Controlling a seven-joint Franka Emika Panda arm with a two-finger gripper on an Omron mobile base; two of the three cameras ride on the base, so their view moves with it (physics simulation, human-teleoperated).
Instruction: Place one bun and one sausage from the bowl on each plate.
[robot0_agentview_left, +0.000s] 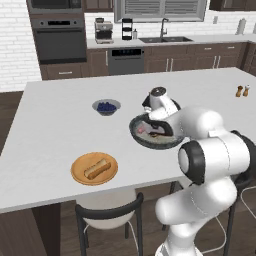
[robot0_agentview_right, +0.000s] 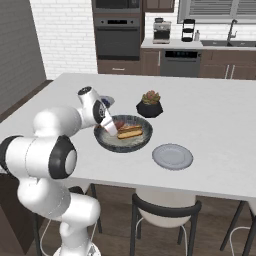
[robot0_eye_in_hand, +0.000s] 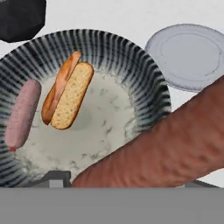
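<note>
My hand (robot0_agentview_right: 111, 129) is over the near-left side of the bowl (robot0_agentview_right: 107, 143), gripping a sausage (robot0_eye_in_hand: 175, 144). In the hand view that reddish-brown sausage runs huge across the lower right, right up against the camera. I can't see the fingertips themselves, but the sausage sits tight there, so the hand is closed on it.

Inside the bowl there's 1 bun (robot0_eye_in_hand: 69, 96), split side up, lying about the middle, and 1 paler pink sausage (robot0_eye_in_hand: 22, 113) along the rim to its left in that view. They're near each other, not touching.

The orange plate (robot0_agentview_left: 79, 175) is on the bench (robot0_agentview_left: 50, 125) near the front edge, well apart from the bowl, with 1 bun (robot0_agentview_left: 97, 168) on it. No sausage visible on it from the left base view.

The grey plate (robot0_agentview_right: 172, 156) sits just beside the bowl on its right, with nothing on it.

Other stuff: the blueberry bowl (robot0_agentview_left: 106, 106) is behind and to the left of the big bowl, the succulent pot (robot0_agentview_right: 149, 106) is just behind it, and the salt and pepper shakers (robot0_agentview_left: 242, 91) are way off at the far right of the bench.
</note>
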